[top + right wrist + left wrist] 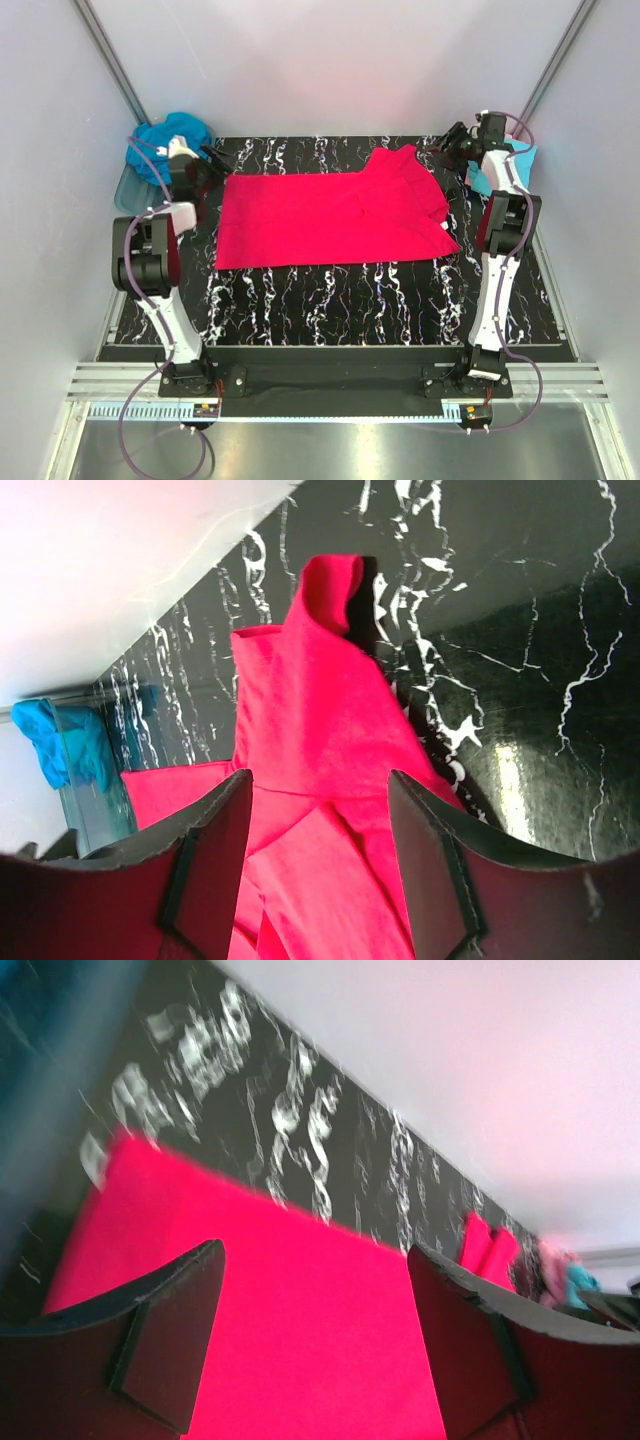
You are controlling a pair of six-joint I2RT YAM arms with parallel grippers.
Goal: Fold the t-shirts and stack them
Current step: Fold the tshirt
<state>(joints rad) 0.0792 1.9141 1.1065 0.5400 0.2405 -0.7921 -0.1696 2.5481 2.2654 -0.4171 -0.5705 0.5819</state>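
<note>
At the far left, the tub [128, 188] is holding a teal shirt [165, 135]. The left tool [315, 1250] is hanging just beside it, over the left edge of the red shirt [330, 220]. Its jaws are standing wide apart with nothing between them, and the cloth is lying below, ungripped. The wrist view is smearing, so the tool is probably moving. A quick descent here is risking a pinch that takes only the top layer, or one that misses the edge and scrapes the worktop [330, 300]. With the tub so near, a wide swing of this arm could also be knocking it.

The red shirt is lying spread across the middle of the worktop, mostly flat, though its right end is bunching into overlapping folds.

At the right, a sleeve [320, 670] is standing up in a curl. The right tool [320, 775] is hovering over the folds just short of it, jaws released and empty. The worry here is grabbing several layers at once, since lifting that bundle would be dragging the whole right end and wrinkling the flat body. If the two tools are closing at different moments, one side would be pulling the cloth away from the other. A cyan shirt [477, 181] is lying behind the right arm, close enough that a backward sweep might be catching it.
</note>
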